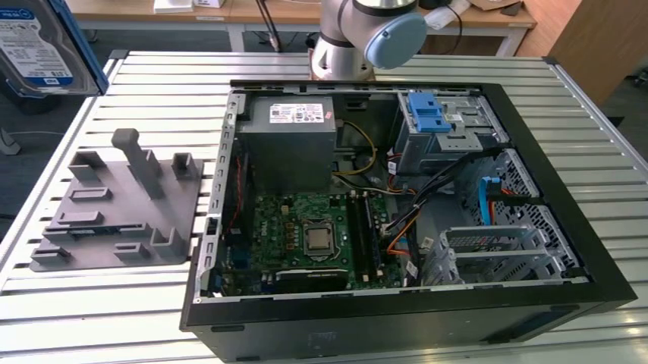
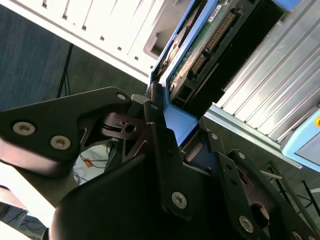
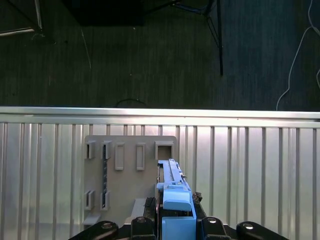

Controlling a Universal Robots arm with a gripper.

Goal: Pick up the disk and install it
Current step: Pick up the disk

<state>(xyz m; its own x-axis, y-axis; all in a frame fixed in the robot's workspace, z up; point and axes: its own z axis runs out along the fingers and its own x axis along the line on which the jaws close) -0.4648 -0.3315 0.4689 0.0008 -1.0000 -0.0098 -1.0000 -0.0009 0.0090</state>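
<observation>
The disk (image 1: pixel 42 44), a silver drive with a white-and-blue label in a blue carrier frame, hangs high above the table at the exterior view's far left. In the second wrist view my gripper (image 2: pixel 172 112) is shut on the disk (image 2: pixel 197 55), black fingers (image 2: pixel 156 125) clamping the blue frame, with the drive's green circuit board showing. In the first wrist view the disk (image 3: pixel 172 182) stands edge-on in my gripper (image 3: pixel 176 216), above the grey holder block (image 3: pixel 125 172).
An open black computer case (image 1: pixel 567 250) lies on the slatted metal table (image 1: pixel 152 76), with a grey power supply (image 1: pixel 288 144), a motherboard (image 1: pixel 314 231) and a drive bay with a blue clip (image 1: pixel 430 114). The grey holder block (image 1: pixel 111 205) sits beside the case. The arm's base (image 1: pixel 350 42) stands behind.
</observation>
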